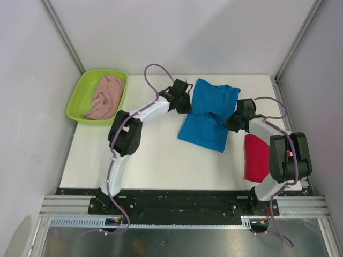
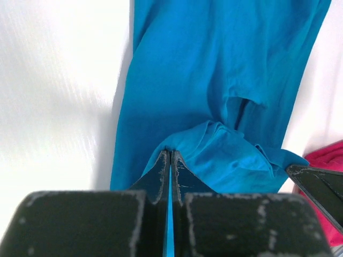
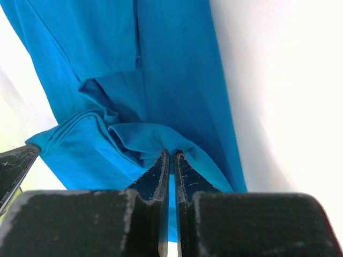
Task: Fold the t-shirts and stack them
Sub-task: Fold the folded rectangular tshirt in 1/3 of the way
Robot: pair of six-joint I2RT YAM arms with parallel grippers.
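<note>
Two arms work on one garment at the middle of a white bench. The blue t-shirt lies toward the far side of the bench, between the two claws. Its outer parts are spread flat, and its central part is gathered into raised folds.

The left claw meets the shirt at its left edge. Its jaws are drawn almost together on a pinched ridge of blue cloth, and a thin strip of that cloth shows in the slit between them. The right claw meets the shirt at its right edge and is likewise clamped narrow on a fold of the same cloth. Each wrist view shows a dark finger of the opposite claw at its lower corner, so the two claws stand near one another across the bunched fabric.

The red t-shirt lies as a compact rectangle at the right side of the bench. It sits just beside the blue shirt's near right corner and is partly covered by the right arm. The pink t-shirt lies crumpled inside a lime-green tray at the far left corner, well apart from the other two shirts. The left arm reaches diagonally from its base toward the blue shirt, passing near the tray without touching it.
</note>
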